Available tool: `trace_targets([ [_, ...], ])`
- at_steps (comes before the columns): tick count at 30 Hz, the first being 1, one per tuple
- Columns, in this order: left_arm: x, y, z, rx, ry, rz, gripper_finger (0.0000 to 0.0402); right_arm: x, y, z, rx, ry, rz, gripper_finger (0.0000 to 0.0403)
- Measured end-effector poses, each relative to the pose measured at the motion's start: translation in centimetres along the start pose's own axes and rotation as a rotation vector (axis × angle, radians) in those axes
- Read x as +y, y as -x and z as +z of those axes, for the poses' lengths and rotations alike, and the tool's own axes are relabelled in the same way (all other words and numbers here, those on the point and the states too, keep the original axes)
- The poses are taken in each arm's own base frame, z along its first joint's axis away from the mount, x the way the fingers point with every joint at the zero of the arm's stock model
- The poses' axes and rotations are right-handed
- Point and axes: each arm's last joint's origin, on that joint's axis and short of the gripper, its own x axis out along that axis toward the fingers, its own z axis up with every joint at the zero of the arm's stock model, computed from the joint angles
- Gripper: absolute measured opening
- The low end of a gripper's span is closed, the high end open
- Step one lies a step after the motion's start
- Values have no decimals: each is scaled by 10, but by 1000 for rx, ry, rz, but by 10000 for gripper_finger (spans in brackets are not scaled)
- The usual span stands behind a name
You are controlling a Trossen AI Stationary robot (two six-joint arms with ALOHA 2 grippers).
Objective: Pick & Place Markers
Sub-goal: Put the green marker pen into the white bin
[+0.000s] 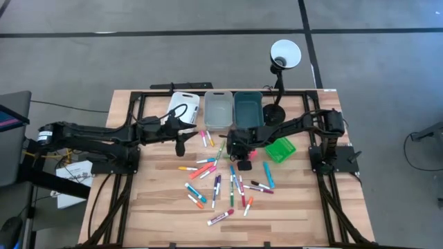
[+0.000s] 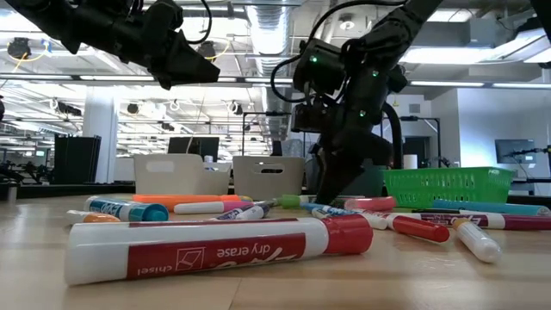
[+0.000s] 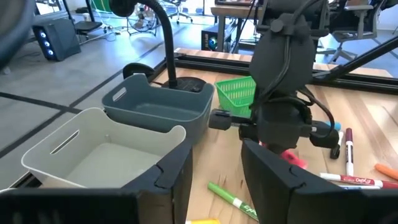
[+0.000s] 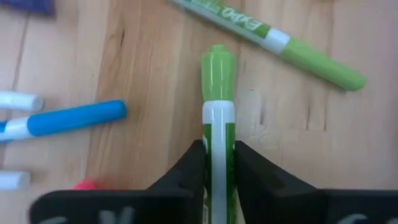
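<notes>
A wooden table point(image 1: 159, 207) stands on grey floor, and the low view looks past it into an open office with ceiling lights. Along the table's far edge sit a white bin point(image 1: 183, 108), a grey bin point(image 1: 218, 111) and a teal bin point(image 1: 248, 108), with a lamp point(image 1: 284, 54) behind them. A green basket point(image 1: 280, 149) lies apart, nearer the right arm.

The markers point(image 1: 218, 187) are scattered over the middle of the table in mixed colours, none visibly inside a bin. In the low view a red-capped dry erase marker point(image 2: 215, 249) lies nearest the camera.

The right gripper point(image 4: 219, 165) is down at table level among the markers just in front of the teal bin. Its two fingers point(image 4: 186, 168) press both sides of a green marker point(image 4: 217, 106), which lies flat on the wood with its cap pointing away from the wrist. A second green marker point(image 4: 273, 40) lies at an angle just beyond it, and a blue marker point(image 4: 71, 118) is off to one side.

The left gripper point(image 3: 214, 180) hovers above the table near the white and grey bins, fingers parted and holding nothing.
</notes>
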Motion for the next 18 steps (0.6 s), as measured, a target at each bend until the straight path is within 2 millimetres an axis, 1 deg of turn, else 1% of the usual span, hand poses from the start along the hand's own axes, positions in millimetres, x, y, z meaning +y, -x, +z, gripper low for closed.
trace_targets([
  [2,0,0,0,0,0,0,133,1,6,6,-51,-23,-16,45],
  [6,0,0,0,0,7,-1,133,4,25,25,-227,-43,-42,46],
  [8,0,0,0,0,9,-2,133,6,38,36,-338,-48,-56,59],
  [10,-1,0,0,0,10,-7,133,10,58,47,-463,-36,-69,73],
  [12,-2,0,0,0,10,-11,133,14,80,56,-576,-18,-90,79],
  [16,-4,1,0,-1,7,-23,133,25,126,64,-731,56,-192,66],
  [18,-6,1,0,-1,5,-30,133,30,146,65,-846,119,-237,58],
])
